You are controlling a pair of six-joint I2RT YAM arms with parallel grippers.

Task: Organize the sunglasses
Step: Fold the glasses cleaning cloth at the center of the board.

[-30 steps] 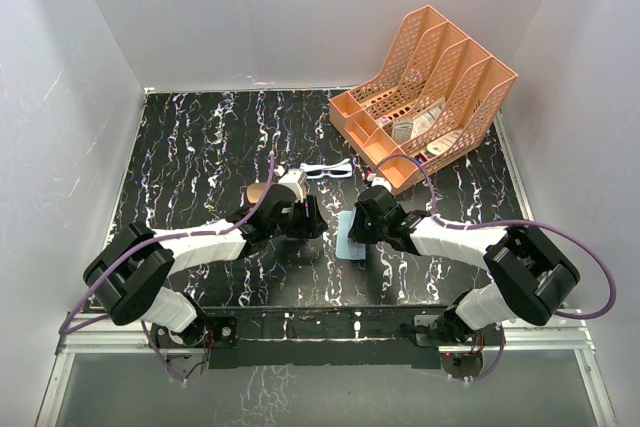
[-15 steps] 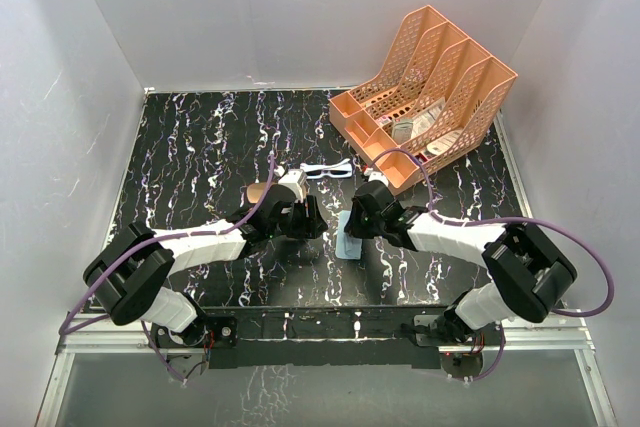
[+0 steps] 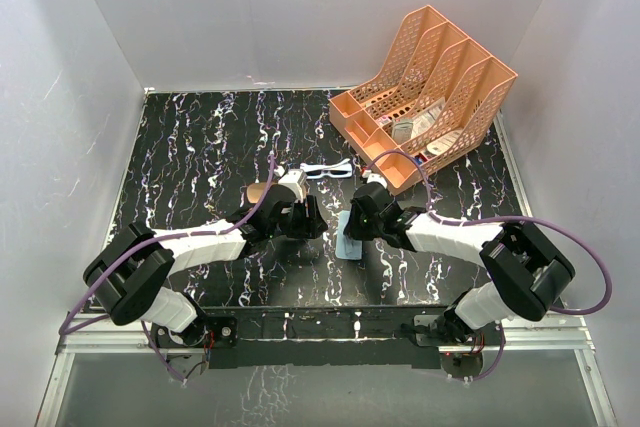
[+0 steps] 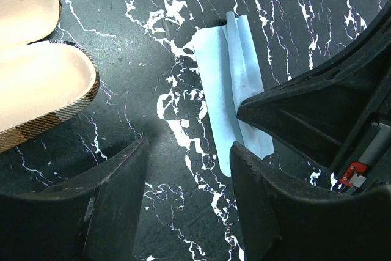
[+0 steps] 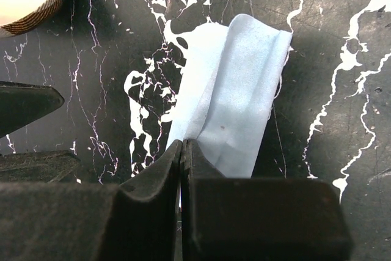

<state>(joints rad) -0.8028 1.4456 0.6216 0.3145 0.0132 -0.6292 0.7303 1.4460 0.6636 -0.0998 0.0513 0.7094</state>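
The right gripper (image 5: 182,151) is closed, its fingertips at the free edge of the folded-over flap of the cloth (image 5: 244,90), which lies folded on the table (image 5: 342,151). Over the last second this gripper has edged slightly toward the left arm; the cloth has barely shifted. The left gripper (image 4: 189,194) remains half open and empty, with the open case (image 4: 43,84) ahead and to its left. The sunglasses (image 3: 328,169) have not moved: they lie on the table beyond both grippers, roughly midway between them, touched by neither. Judgement: work is presently on the cloth; the sunglasses are not yet handled.
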